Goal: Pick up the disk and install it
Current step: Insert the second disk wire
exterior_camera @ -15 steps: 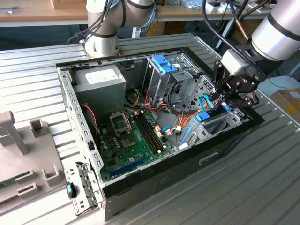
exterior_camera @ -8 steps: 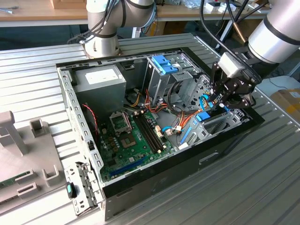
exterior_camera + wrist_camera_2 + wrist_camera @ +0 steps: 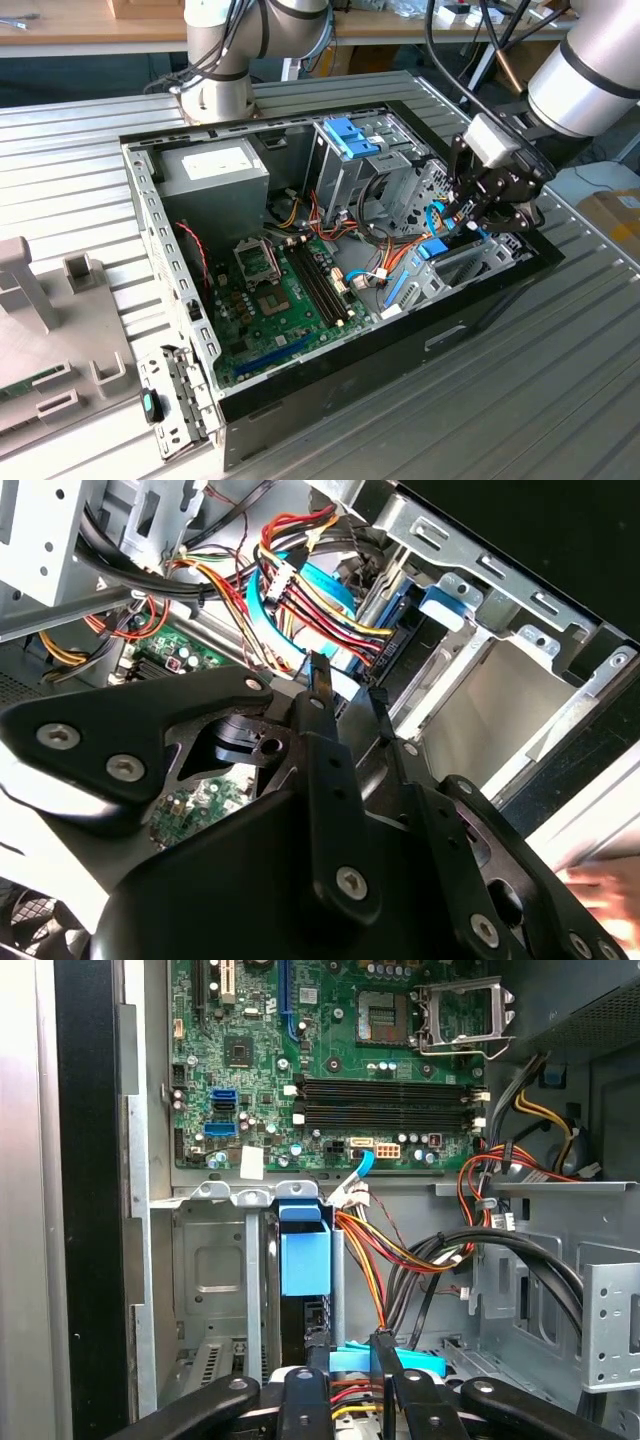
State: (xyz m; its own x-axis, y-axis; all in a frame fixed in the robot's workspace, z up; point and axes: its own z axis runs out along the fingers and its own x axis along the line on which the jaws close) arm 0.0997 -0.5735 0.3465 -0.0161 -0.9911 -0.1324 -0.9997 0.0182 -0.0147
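Black two-fingered tool (image 3: pixel 350 1345) hung low inside the open grey metal computer case (image 3: pixel 150 215), red, yellow and orange wire bundles (image 3: pixel 400 1250) crowded just beside it, grey metal drive bay walls (image 3: pixel 255 1290) close alongside, green motherboard (image 3: pixel 330 1060) area lay open.

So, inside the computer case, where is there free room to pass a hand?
Over the green board, between the grey power box and the case wall, it is open. Around the gripper it is crowded with coloured cables and drive cages.

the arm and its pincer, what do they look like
The arm is a thick tube in pale silver-grey with a dark band at its joint. Black cables run along it. A light grey block sits at the wrist, above the pincer, which is built of matt black linkage plates fastened with silver screws, ending in slim black fingers.
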